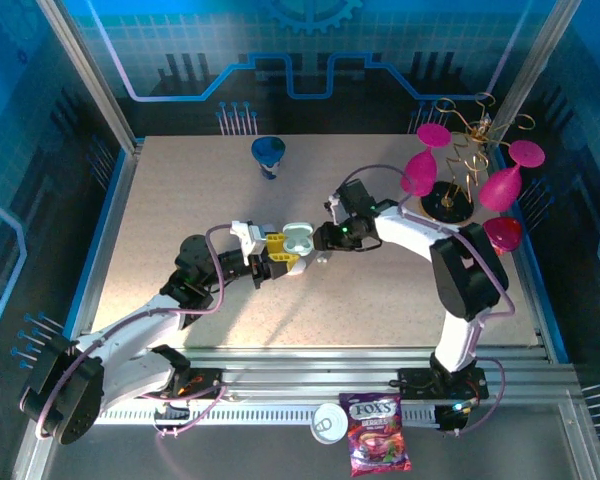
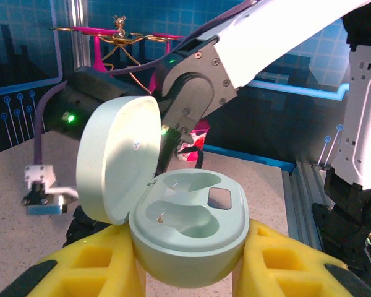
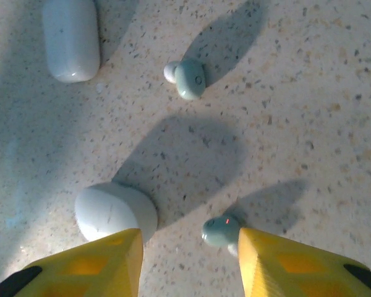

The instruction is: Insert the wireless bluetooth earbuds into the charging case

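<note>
Left hand (image 2: 188,267) gripping open case (image 2: 191,216), earbud (image 3: 219,230) partly hidden behind right hand (image 3: 188,249)

The case (image 2: 185,238) is pale mint. The left pincer (image 2: 188,272) has yellow fingers (image 2: 93,263) edged in black. Two earbuds (image 3: 188,77) are pale mint-white, and the nearer earbud (image 3: 221,230) shows a red dot. The worktop (image 3: 297,111) is beige with dark speckles. The glasses (image 1: 500,185) are magenta.

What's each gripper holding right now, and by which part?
The left gripper grips the open charging case by the sides of its base. The right gripper is open and holds nothing; one earbud lies beside its fingertip.
</note>
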Controlling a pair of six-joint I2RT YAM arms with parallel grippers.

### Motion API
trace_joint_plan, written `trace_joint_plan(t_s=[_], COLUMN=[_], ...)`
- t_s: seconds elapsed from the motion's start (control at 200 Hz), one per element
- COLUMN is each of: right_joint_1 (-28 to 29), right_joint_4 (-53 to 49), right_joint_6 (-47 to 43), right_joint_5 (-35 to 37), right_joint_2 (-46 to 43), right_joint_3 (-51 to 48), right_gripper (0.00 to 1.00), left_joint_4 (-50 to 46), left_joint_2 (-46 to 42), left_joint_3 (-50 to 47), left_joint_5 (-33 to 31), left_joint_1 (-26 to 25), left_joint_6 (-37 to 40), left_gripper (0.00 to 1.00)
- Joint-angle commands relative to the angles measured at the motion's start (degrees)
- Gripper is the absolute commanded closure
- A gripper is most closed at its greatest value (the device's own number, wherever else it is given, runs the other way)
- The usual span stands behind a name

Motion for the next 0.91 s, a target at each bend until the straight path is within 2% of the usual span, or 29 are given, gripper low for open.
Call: trace_joint_plan(t_s=[0.0, 0.19, 0.355, 0.765, 0.901], right_joint_1=[0.19, 0.15, 0.14, -0.15, -0.29], right_joint_4=[-2.00, -2.44, -2.23, -1.21, -1.50], right_joint_6=[-3.69, -6.22, -6.72, -6.97, -7.32], right_joint_5=[-1.11, -5.85, -7.63, -7.55, -7.53], right_joint_2=[4.17, 8.75, 7.66, 4.48, 4.01], right_joint_3=[3.56, 5.78, 3.28, -1.67, -2.04], right_gripper=[0.55, 0.55, 0.57, 0.61, 0.66], left_joint_4=[2.05, 1.35, 0.70, 1.91, 1.53], left_joint_2=[-0.54, -1.17, -1.36, 0.13, -0.21], left_joint_3=[0.64, 0.36, 0.61, 1.25, 0.90], left_joint_5=[-0.30, -0.57, -0.65, 0.09, -0.16], left_joint_1=[0.37, 0.38, 0.35, 0.38, 0.39], left_joint_6=[-0.45, -0.50, -0.12, -0.72, -0.63], left_gripper=[0.69, 0.69, 0.69, 0.69, 0.69])
